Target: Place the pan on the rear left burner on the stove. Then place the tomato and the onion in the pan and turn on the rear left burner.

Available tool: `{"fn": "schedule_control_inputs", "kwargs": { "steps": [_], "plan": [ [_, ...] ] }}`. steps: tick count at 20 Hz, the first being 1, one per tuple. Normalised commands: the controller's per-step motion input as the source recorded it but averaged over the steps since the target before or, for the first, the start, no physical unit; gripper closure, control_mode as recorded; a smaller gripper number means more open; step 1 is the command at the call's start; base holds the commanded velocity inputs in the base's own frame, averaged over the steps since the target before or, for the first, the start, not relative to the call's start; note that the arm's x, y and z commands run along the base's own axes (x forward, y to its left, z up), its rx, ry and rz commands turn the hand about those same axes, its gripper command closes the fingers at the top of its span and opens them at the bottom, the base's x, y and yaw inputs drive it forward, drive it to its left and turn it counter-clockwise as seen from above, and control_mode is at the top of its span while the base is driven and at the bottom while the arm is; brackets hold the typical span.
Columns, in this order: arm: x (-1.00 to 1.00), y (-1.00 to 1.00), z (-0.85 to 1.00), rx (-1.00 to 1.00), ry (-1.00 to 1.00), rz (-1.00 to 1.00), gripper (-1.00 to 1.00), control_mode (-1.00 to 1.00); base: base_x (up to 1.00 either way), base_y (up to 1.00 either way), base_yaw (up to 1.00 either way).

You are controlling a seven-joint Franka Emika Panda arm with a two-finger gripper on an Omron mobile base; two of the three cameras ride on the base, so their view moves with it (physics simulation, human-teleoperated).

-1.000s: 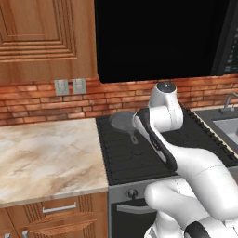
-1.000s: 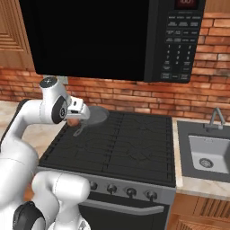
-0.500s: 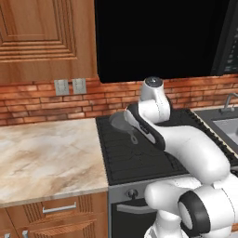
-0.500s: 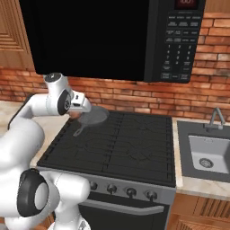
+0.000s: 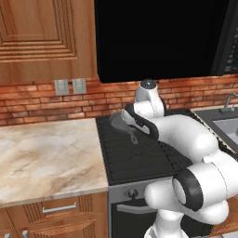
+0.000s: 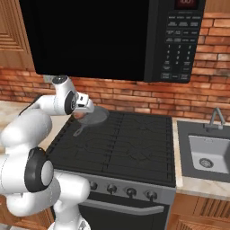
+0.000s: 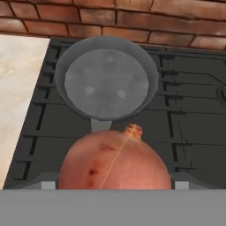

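Observation:
The grey pan (image 7: pixel 106 84) sits on the rear left burner of the black stove (image 7: pixel 190 110), its short handle pointing toward me, and its inside is bare. My gripper (image 7: pixel 114 184) is shut on the orange-brown onion (image 7: pixel 114 161), holding it above the grate just short of the pan's handle. From the base views the pan (image 5: pixel 118 122) (image 6: pixel 93 116) lies partly behind my hand (image 6: pixel 84 102). The tomato is out of view.
A marble counter (image 5: pixel 46 153) borders the stove on the left. The sink (image 6: pixel 206 155) lies to the right. A black microwave (image 6: pixel 179 40) hangs above the cooktop. Dark knobs (image 6: pixel 130 192) line the stove's front panel. A brick wall closes the back.
The arm has swung left and toward the back of the stove, carrying the onion nearer the pan. The pan has stayed on its burner.

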Motion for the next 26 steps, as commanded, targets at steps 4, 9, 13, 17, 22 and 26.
{"fn": "schedule_control_inputs", "kwargs": {
  "steps": [4,9,13,17,22,26],
  "plan": [
    [0.45,0.0,-0.47,0.0,0.0,0.0,1.0,-1.0,0.0,0.0,0.0],
    [0.5,0.0,-0.32,0.0,0.0,0.0,1.0,-1.0,0.0,0.0,0.0],
    [0.52,0.0,-0.2,0.0,0.0,0.0,1.0,-1.0,0.0,0.0,0.0],
    [0.46,0.0,-0.16,0.0,0.0,0.0,1.0,-1.0,0.0,0.0,0.0],
    [0.36,0.0,-0.21,0.0,0.0,0.0,1.0,-1.0,0.0,0.0,0.0],
    [0.2,0.0,-0.27,0.0,0.0,0.0,1.0,-1.0,0.0,0.0,0.0]
  ]
}}
